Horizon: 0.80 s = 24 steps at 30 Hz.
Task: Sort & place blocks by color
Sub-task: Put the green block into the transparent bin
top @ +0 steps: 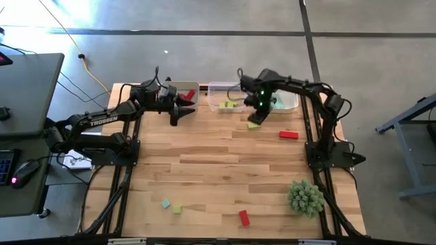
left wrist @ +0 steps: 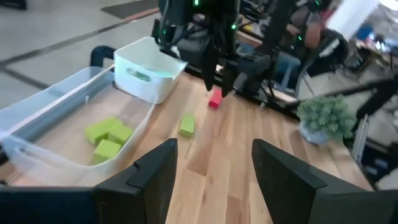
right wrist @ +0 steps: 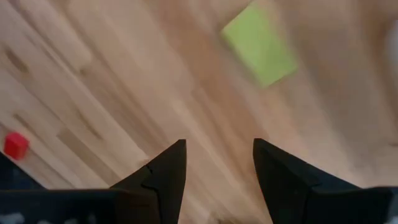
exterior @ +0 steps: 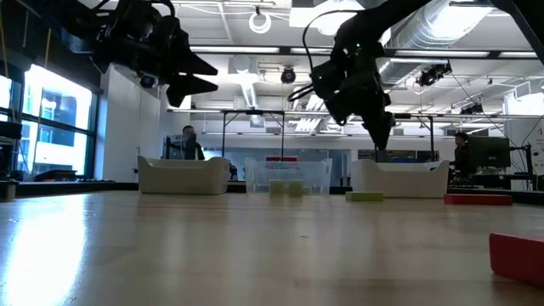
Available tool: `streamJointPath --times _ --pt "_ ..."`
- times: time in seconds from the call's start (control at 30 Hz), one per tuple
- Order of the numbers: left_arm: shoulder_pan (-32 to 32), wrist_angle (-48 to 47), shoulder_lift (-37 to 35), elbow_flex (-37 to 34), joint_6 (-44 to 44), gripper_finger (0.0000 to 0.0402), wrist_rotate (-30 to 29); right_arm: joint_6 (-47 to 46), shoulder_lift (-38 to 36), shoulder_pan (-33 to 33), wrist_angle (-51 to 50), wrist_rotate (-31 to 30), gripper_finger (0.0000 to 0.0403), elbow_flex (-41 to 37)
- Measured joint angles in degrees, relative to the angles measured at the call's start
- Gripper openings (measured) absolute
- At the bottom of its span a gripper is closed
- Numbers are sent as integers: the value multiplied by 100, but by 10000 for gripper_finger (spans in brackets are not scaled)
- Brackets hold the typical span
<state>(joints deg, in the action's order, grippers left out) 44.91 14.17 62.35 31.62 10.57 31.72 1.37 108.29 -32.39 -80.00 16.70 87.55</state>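
My right gripper point(top: 257, 117) point(right wrist: 216, 168) hangs open above the table, close over a flat yellow-green block point(top: 254, 125) point(right wrist: 260, 43) that lies in front of the clear bin point(top: 216, 87); it touches nothing. My left gripper point(top: 184, 109) point(left wrist: 211, 177) is open in the air beside the left white bin point(top: 178, 84), which holds red blocks point(top: 189, 95). Yellow-green blocks point(left wrist: 107, 138) lie in the clear bin. A teal block point(left wrist: 140, 76) lies in the right white bin point(top: 294, 102). A red block point(top: 289, 135) lies right of the right gripper.
Near the table's front edge lie a teal block point(top: 165, 203), a yellow-green block point(top: 177, 209) and a red block point(top: 244, 218). A spiky green plant ball point(top: 305, 197) stands at the near right. Bare wood fills the table's middle. People show in the room behind.
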Motion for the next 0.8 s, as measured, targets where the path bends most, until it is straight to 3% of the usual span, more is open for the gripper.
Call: streamJointPath --times 0.33,0.5,0.63,0.8 --pt "-149 -4 0 0 -226 197 -19 -310 4 888 133 -646 172 -328" --pt "-149 -65 0 0 -226 197 -22 -242 4 1214 130 -1601 172 -328" --pt "-149 -153 0 0 -230 197 -23 -19 -28 1334 21 -2253 172 -330" --pt "-147 -160 0 0 -344 197 -25 192 -534 1168 402 -2421 172 -724"
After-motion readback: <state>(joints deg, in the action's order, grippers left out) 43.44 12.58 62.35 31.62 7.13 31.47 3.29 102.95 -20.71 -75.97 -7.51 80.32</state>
